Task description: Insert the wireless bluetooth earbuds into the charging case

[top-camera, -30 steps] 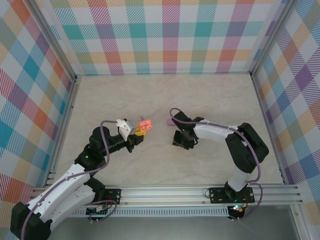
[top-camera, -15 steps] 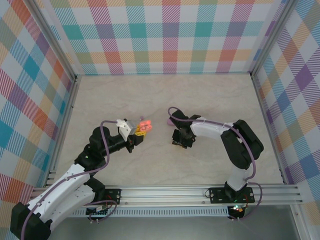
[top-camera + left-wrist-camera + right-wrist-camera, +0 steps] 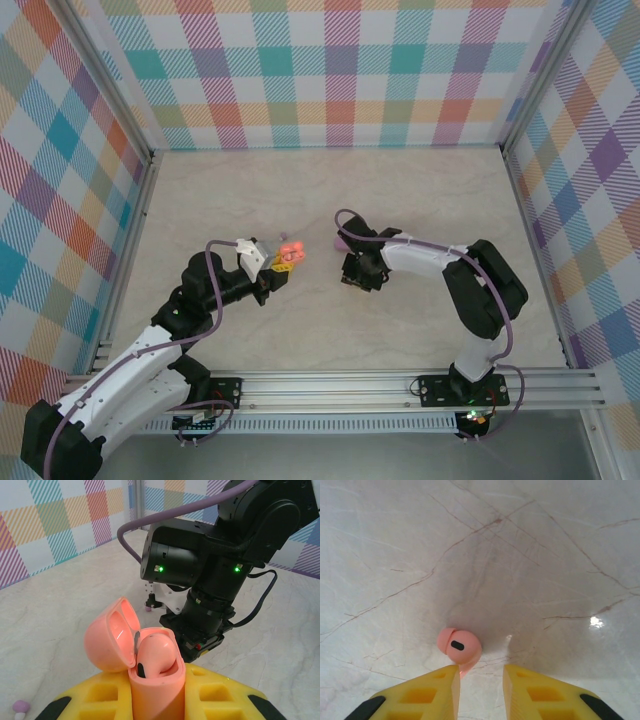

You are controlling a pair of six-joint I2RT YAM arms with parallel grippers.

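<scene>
Two arms meet over the marbled table. The left gripper is clenched on the upright salmon charging case; its lid is swung open toward frame left and one salmon earbud sits inside, stem down. The right gripper stands parted, its tips flanking a second salmon earbud lying on the table, head up-frame, stem pointing down-frame. A lilac earbud lies at the lower left of the left wrist view.
</scene>
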